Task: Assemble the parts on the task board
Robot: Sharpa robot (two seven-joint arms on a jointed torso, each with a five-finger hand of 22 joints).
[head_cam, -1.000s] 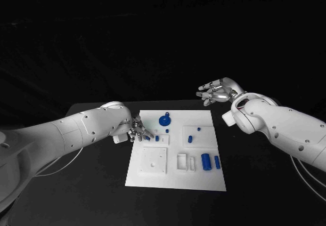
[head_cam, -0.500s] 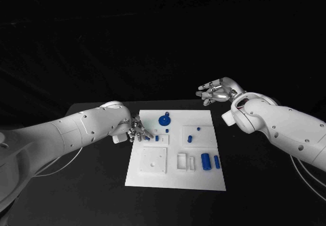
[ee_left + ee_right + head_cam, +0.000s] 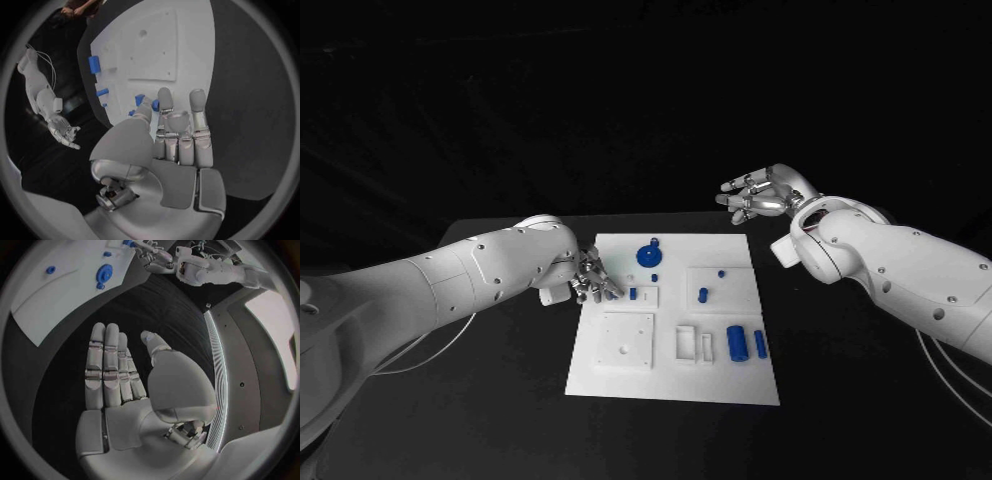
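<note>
Left hand (image 3: 591, 278) rests at the left edge of the task board (image 3: 678, 385), thumb and fingertips closed around a small blue part (image 3: 139, 99) there; whether the part is lifted clear cannot be told. Right hand (image 3: 764, 194) hovers off beyond the board's far right corner, fingers partly bent, apart, holding nothing. Other blue parts (image 3: 746, 343) lie across the board.

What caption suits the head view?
Left hand reaches over the task board edge; right hand hovers open beyond it.
</note>
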